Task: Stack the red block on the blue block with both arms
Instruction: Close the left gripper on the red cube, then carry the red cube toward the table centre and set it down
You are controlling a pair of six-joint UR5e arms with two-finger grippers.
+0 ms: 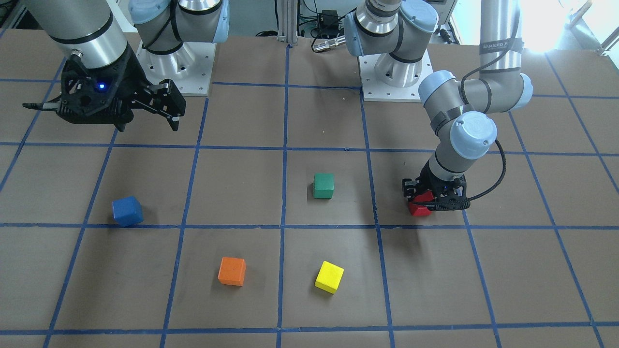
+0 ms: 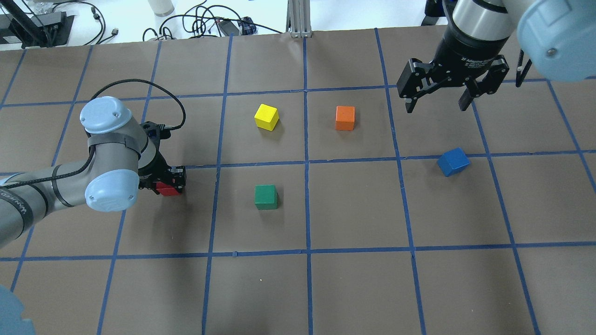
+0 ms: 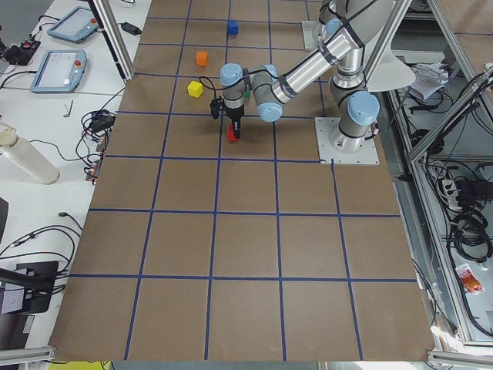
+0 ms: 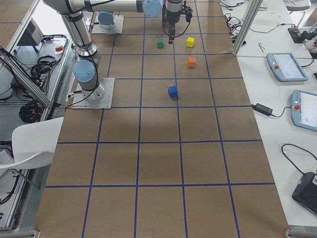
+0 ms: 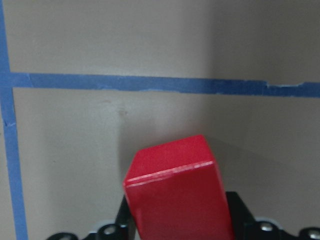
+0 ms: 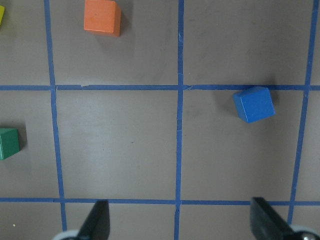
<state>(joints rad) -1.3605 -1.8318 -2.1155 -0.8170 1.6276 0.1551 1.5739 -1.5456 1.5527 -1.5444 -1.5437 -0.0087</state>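
Now the red block [image 1: 420, 209] is seen clamped between the fingers of the left gripper [image 1: 429, 199], low on the robot's left side of the table [image 2: 354, 288]. Whether it is clear of the surface cannot be told. The green block [image 2: 266, 196] is passed next, and the blue block [image 2: 453, 161] is found well apart, across on the right side. Near it hangs the right gripper [image 2: 436, 104], fingers spread wide with nothing between them.

Trouble is to be expected at two points. The red block appears to be held slightly tilted, so it could be twisted or dropped during a long carry or a hand-over. The blue block is turned askew to the taped grid, so a square release could leave the red one overhanging and toppled. The green block could also be clipped if the crossing is made low.

Both blocks are taken for hard, matte, sharp-edged cubes of equal size. The tabletop is covered in flat brown paper marked with blue tape.
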